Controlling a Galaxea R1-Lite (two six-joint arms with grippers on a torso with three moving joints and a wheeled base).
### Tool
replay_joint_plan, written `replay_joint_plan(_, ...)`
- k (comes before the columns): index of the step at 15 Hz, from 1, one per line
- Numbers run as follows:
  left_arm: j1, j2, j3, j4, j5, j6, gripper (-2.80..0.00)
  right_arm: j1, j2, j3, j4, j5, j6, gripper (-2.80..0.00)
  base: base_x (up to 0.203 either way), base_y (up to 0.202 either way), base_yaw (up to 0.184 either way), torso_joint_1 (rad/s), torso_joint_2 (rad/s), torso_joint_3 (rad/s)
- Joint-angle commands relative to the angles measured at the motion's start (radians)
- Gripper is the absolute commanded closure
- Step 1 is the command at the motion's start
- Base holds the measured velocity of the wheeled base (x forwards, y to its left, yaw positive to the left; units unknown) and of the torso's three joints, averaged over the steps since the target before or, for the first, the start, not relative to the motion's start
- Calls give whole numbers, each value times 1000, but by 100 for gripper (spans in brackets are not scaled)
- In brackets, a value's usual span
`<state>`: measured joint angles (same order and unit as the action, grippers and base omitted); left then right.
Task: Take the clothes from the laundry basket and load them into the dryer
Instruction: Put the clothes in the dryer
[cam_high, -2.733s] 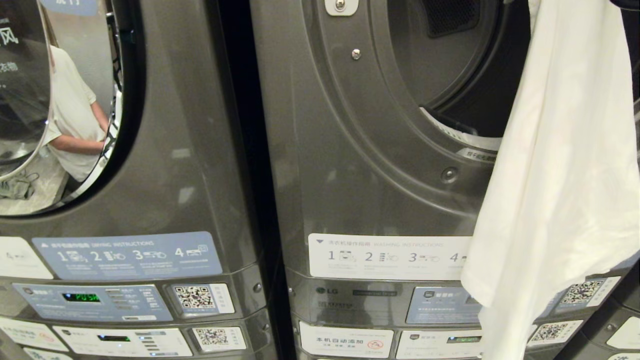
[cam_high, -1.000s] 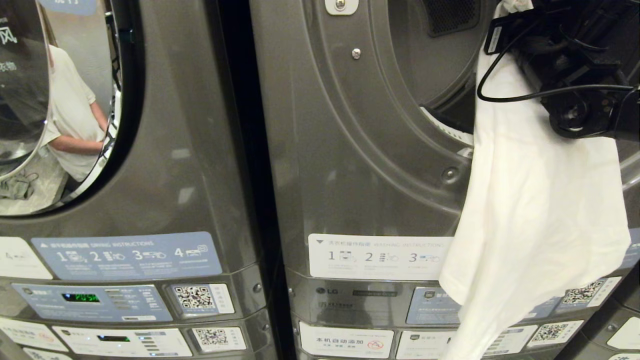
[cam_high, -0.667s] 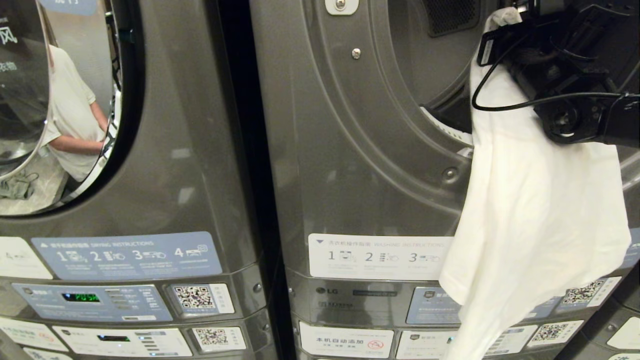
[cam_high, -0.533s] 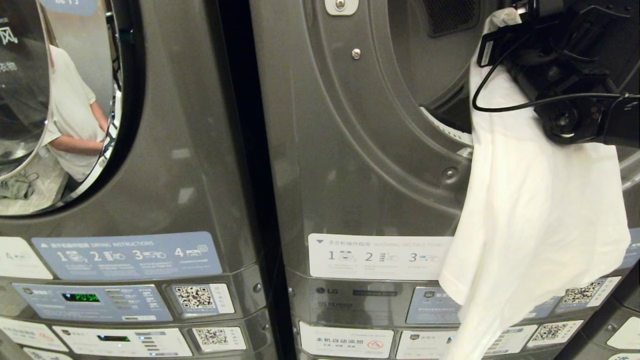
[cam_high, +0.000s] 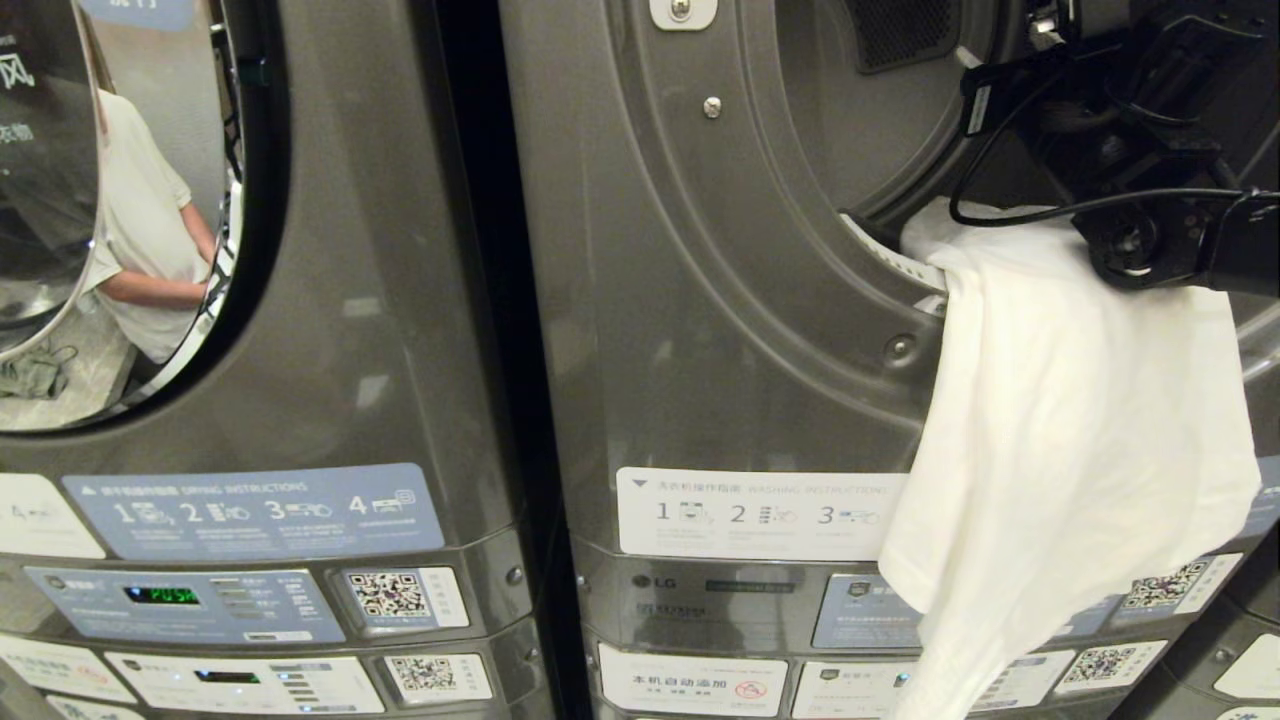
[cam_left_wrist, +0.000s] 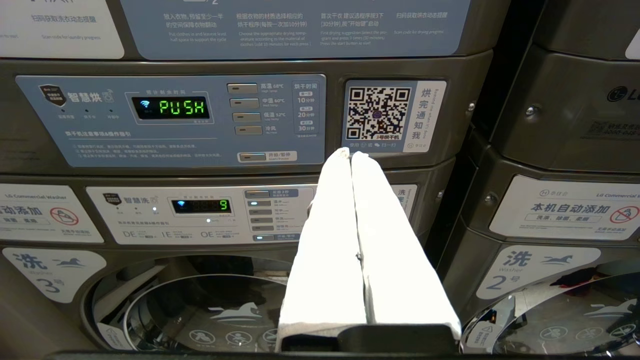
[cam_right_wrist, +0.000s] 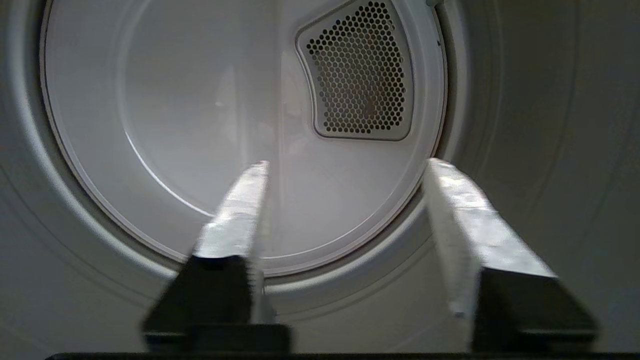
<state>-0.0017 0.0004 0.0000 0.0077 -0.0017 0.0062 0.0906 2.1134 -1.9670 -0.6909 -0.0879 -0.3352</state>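
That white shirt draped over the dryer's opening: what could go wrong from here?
1. Most of the white shirt hangs outside the dryer, with only its top edge over the door rim, so it may slide out to the floor.
2. The right hand is open inside the drum and holds nothing, so nothing secures the shirt.
3. Pulling that arm back out could snag the cloth and drag it along.

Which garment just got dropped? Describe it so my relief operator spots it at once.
Find the right-hand dryer, the one with the open round drum mouth. Draped over its lower rim, under the open right gripper, hangs a white shirt, mostly outside, covering the instruction label. It is the only cloth there.
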Motion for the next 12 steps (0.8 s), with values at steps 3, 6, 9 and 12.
replay_joint_plan(3,0,0,0,0,0,0,0,1,-8,-1,-10,19,3,-280,0,0,0,0,0,0)
replay_joint_plan(6,0,0,0,0,0,0,0,11,-65,-2,-6,82,18,-280,0,0,0,0,0,0)
replay_joint_plan(9,0,0,-1,0,0,0,0,29,-126,-1,23,90,19,-280,0,0,0,0,0,0)
replay_joint_plan(12,0,0,0,0,0,0,0,45,-154,3,49,78,10,-280,0,0,0,0,0,0)
